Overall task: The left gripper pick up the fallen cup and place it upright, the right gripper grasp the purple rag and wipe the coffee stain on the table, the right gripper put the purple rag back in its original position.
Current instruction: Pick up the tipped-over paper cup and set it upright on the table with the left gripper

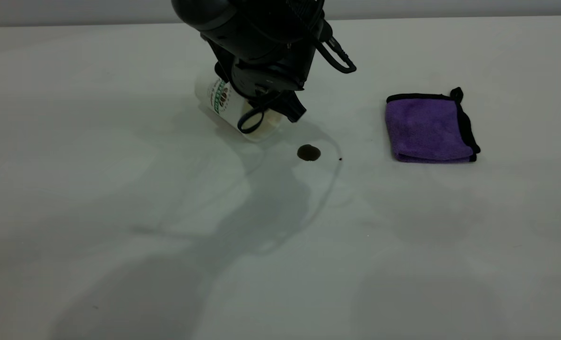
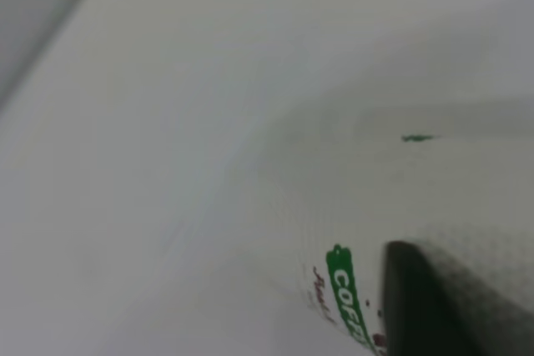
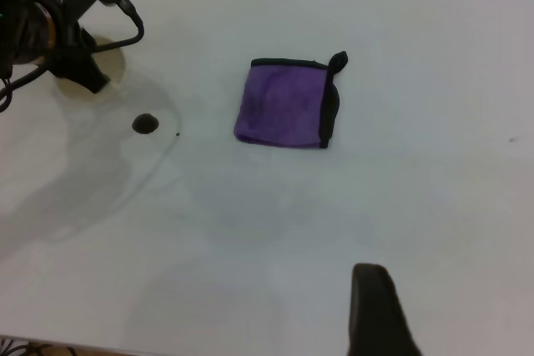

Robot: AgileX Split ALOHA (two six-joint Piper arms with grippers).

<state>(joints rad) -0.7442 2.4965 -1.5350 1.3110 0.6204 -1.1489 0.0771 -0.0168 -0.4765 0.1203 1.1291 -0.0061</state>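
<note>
Your white counter (image 1: 119,236) carries everything here. Your left claw (image 1: 266,111) is down at the far middle of it, closing on the cup (image 1: 228,106): one dark finger (image 2: 417,310) presses the textured wall beside the green band in the left wrist view. The cup leans, its base toward the far left and its open mouth toward the near right; whether its lower rim touches the counter you cannot tell from these views. Only a sliver of its cream inside shows, so its contents cannot be judged. The purple rag (image 1: 429,128) lies folded flat, well apart to the right. The coffee stain (image 1: 308,152) sits just in front of the cup's mouth. Your right claw (image 3: 377,310) shows one dark fingertip only, hanging above the bare counter nearer than the rag; it holds nothing, but whether it is open or closed cannot be told.
</note>
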